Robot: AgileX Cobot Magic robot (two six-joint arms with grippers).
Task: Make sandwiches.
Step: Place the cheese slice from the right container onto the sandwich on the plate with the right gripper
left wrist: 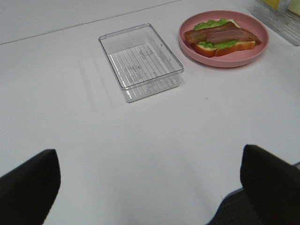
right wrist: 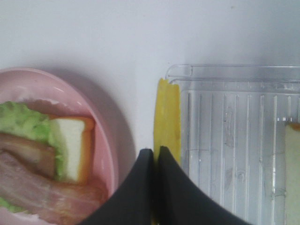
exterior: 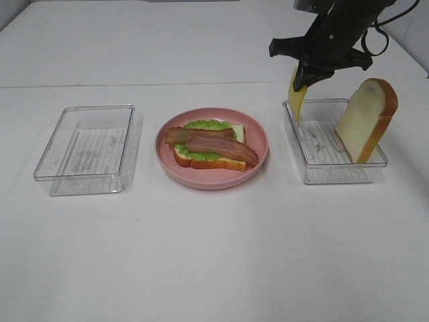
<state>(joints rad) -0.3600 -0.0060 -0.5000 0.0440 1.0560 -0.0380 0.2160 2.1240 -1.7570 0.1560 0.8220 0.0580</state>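
On the pink plate (exterior: 258, 137) lies a bread slice (exterior: 236, 131) with green lettuce (exterior: 208, 125) and two bacon strips (exterior: 214, 142) on top. My right gripper (exterior: 299, 75) is shut on a yellow cheese slice (exterior: 296, 100) that hangs above the left edge of the right clear tray (exterior: 322, 171). In the right wrist view the cheese (right wrist: 167, 119) hangs from the shut fingers (right wrist: 140, 187). A second bread slice (exterior: 365, 119) leans upright in that tray. My left gripper (left wrist: 150, 187) is open and empty, high over the table near its front.
An empty clear tray (exterior: 87, 149) stands left of the plate; it also shows in the left wrist view (left wrist: 140, 61). The table is white.
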